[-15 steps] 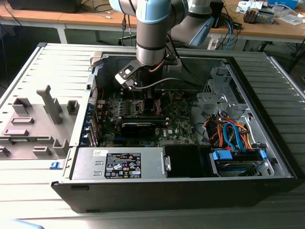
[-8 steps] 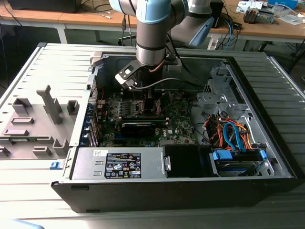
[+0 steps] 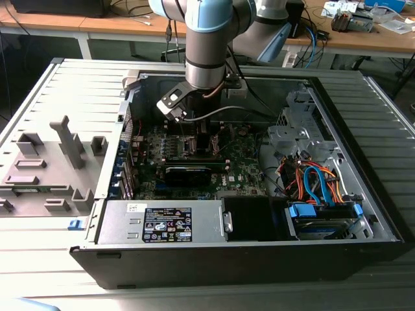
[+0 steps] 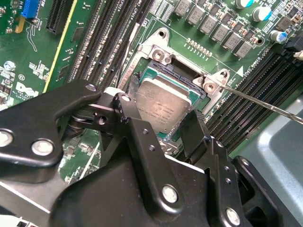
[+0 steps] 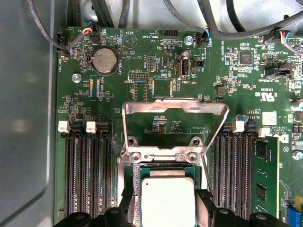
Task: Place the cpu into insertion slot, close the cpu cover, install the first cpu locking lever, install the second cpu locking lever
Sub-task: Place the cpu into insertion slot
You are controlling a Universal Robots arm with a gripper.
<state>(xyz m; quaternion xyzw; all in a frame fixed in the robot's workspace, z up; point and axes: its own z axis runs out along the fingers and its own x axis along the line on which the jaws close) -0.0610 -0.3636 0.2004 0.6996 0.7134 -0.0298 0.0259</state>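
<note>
- Over the insertion slot [image 5: 165, 166], my gripper [image 5: 168, 210] straddled the cpu [image 5: 168, 198]; couldn't tell if it was clamped or let go.
- Cpu lay in the slot and looked flat; cpu cover [image 5: 175, 105] stood flipped back, locking lever [image 4: 265, 102] swung free.
- Risk, imo: if the chip sat skewed or lifted w/ the gripper, socket pins could bend, and the cover could jam on it.
- PC case [image 3: 259, 262] held the motherboard [image 3: 240, 170], PSU [image 3: 162, 220] and a drive [image 3: 321, 223] w/ orange & blue cables [image 3: 318, 184].
</note>
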